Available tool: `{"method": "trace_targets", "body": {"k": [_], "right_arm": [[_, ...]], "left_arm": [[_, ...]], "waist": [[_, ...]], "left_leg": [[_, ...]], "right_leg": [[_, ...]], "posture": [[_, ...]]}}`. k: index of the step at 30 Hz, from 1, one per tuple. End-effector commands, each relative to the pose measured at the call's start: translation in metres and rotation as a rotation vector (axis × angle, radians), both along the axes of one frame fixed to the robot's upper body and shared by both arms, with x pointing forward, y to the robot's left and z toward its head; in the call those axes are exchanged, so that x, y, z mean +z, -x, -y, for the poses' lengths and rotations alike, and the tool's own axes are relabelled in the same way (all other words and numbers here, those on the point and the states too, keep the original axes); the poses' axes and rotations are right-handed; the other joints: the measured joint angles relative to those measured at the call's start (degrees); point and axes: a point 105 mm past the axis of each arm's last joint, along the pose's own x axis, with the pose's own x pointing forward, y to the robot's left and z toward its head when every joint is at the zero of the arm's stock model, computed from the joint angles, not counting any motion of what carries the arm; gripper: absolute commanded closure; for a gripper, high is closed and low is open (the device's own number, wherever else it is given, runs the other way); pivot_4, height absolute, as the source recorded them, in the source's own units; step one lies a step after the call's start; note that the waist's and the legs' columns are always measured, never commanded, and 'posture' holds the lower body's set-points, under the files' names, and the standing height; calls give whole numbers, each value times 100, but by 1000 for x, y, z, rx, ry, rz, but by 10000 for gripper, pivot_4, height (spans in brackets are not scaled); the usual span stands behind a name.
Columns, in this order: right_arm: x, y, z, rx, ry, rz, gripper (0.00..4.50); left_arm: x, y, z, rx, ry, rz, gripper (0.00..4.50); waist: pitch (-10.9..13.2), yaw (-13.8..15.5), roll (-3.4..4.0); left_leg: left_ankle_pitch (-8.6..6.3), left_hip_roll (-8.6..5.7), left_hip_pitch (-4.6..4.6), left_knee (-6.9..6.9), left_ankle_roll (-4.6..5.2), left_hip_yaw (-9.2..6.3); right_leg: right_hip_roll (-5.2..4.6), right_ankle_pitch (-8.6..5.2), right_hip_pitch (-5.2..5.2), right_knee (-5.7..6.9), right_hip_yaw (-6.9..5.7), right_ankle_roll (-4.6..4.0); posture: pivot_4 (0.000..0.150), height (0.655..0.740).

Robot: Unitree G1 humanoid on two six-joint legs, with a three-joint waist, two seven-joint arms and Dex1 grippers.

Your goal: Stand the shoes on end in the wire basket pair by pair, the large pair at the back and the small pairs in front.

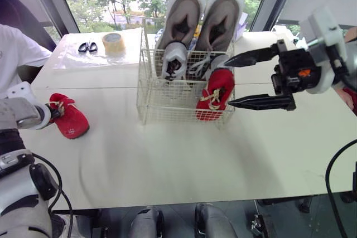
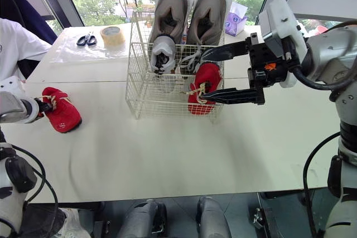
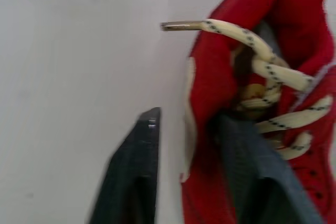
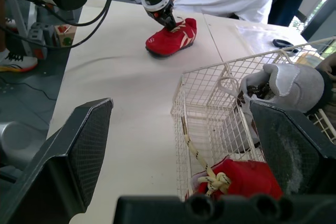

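The white tabletop (image 1: 167,160) carries the wire basket (image 1: 167,101) near the middle of its far edge. The large grey pair (image 1: 181,15) stands on end at the back of the basket, so I judge this part finished. In front of it stands a small white shoe (image 1: 174,59); its partner seems to be beside it, half hidden. One red shoe (image 1: 215,96) stands in the basket's front right corner. The second red shoe (image 1: 70,118) rests on its sole near the tabletop's left edge, so the last pair is half done.

My right pincer (image 1: 228,82) is spread wide and empty, just beside the basket's right wall. My left pincer (image 1: 53,111) straddles the lying shoe's side wall, one finger inside and one outside with a gap: spread, not yet pinching.

The basket is thin stiff wire in a square grid. The large shoes look soft, with thick pale soles. The red shoes are woven cloth with cream speckled laces (image 3: 262,61).
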Motion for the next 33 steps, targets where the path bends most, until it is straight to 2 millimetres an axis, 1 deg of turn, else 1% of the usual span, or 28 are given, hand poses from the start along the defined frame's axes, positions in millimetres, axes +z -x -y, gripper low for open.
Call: {"method": "trace_targets", "body": {"k": [1,3,6,7,8,9,10,11,12,13,14,15,16,17,18,19,21,22,24,26,27,29,30,32,33], "right_arm": [[7,3,4,-19,14,50,0],[6,1,4,-20,10,46,0],[6,-4,6,-29,4,40,0],[7,-5,6,-31,-3,37,0],[9,-5,7,-33,-14,34,0],[12,-6,7,-33,-34,29,0],[16,-7,8,-31,-55,23,0],[20,-8,8,-30,-76,19,0],[22,-9,8,-31,-90,17,0],[24,-11,8,-33,-96,16,0],[24,-12,8,-35,-98,14,0],[25,-14,8,-38,-100,12,0],[25,-16,8,-41,-103,9,0],[25,-19,8,-45,-107,7,0],[27,-22,8,-49,-110,6,0],[28,-26,7,-51,-122,0,0],[28,-31,4,-53,-133,-4,0],[29,-32,4,-51,-139,-10,0],[31,-27,4,-43,-148,-41,0],[30,-19,6,-32,-153,-83,0],[30,-16,6,-28,-153,-98,0],[24,-7,4,-12,-151,-147,0],[21,-4,3,-5,-151,-167,0],[11,2,3,-8,-142,-207,0],[7,3,4,-24,-145,-219,0]], "left_arm": [[-7,9,-9,43,1,-38,44685],[3,12,-11,45,-8,-16,44685],[33,16,-9,41,-68,58,44685],[49,15,-7,34,-108,114,44685],[69,13,-5,31,-176,194,44685],[96,12,-3,36,-298,297,44685],[124,12,5,28,-388,418,44685],[153,7,30,-63,-380,601,44685],[173,6,53,-161,-341,749,44685],[193,9,84,-302,-292,914,44685],[210,18,110,-414,-271,1072,44685],[219,30,132,-515,-250,1198,44685],[221,39,147,-577,-251,1269,44685],[224,50,163,-651,-201,1376,44685],[226,57,172,-694,-161,1443,44685],[219,54,183,-743,-138,1446,44685],[202,45,201,-816,-144,1422,44685],[193,39,210,-841,-172,1400,44685],[183,36,229,-895,-243,1387,44685],[177,37,240,-914,-308,1392,44685],[176,37,242,-909,-326,1398,44685],[170,37,249,-910,-370,1404,44685],[168,37,252,-911,-388,1407,44685],[155,30,256,-891,-409,1395,44685],[147,25,255,-871,-418,1379,44685]], "waist": [[-1,-7,1],[0,-17,1],[3,-9,-6],[4,2,-11],[7,5,-16],[10,16,-24],[12,27,-29],[18,43,-39],[16,93,-44],[16,129,-45],[15,162,-46],[15,165,-46],[11,142,-39],[10,131,-37],[9,109,-36],[10,87,-35],[9,50,-33],[9,49,-33],[10,79,-34],[10,123,-34],[10,132,-34],[10,148,-34],[10,151,-34],[9,150,-34],[9,151,-34]], "left_leg": [[1,1,2,0,0,0],[2,3,7,0,1,0],[6,4,3,0,3,0],[8,4,-4,1,2,0],[10,3,-13,2,-1,0],[10,2,-16,3,-1,0],[10,2,-18,3,-2,0],[10,1,-20,4,-3,0],[8,-1,-23,4,-8,-1],[5,-4,-25,5,-16,-1],[3,-7,-25,5,-18,-1],[2,-12,-25,6,-19,-2],[1,-17,-25,6,-18,-2],[-4,-24,-23,4,-10,-1],[-6,-28,-21,2,-6,4],[-7,-31,-20,2,-2,9],[3,-26,-14,2,14,16],[5,-21,-12,2,14,18],[9,-20,-10,5,12,17],[9,-16,-12,10,12,14],[9,-13,-12,10,14,14],[3,-1,-14,12,24,13],[-9,-1,-15,12,45,12],[-13,-1,-15,13,51,10],[-14,-1,-12,15,53,10]], "right_leg": [[0,0,0,3,1,0],[1,0,-2,13,3,-1],[2,0,-6,17,3,-1],[2,0,-12,17,3,-1],[2,0,-20,17,3,-1],[1,1,-23,18,4,-1],[0,1,-24,17,4,-1],[-2,1,-25,18,4,-1],[-8,1,-28,17,3,-2],[-20,2,-29,16,3,-4],[-25,3,-29,15,3,-5],[-35,4,-22,8,2,-6],[-44,3,-18,1,2,-7],[-52,4,-11,-10,4,-7],[-57,4,-9,-14,4,-6],[-60,5,-9,-14,4,-5],[-48,6,-10,-10,5,-4],[-24,6,-9,-4,4,-4],[-5,6,-8,6,1,-4],[6,6,-8,6,2,-6],[6,6,-8,6,3,-6],[5,6,-8,1,5,-6],[5,6,-6,-1,4,-6],[5,6,2,-14,3,-6],[5,6,7,-15,3,-6]], "posture": [[1500,7400],[1500,7400],[1500,7400],[1500,7400],[1500,7400],[1500,7400],[1500,7400],[1500,7400],[1500,7400],[1500,7400],[1500,7400],[1500,7400],[1500,7400],[1500,7400],[1500,7400],[1500,7400],[1500,7400],[1500,7400],[1500,7400],[1500,7400],[1500,7400],[1500,7400],[1500,7400],[1500,7400],[1500,7400]]}}
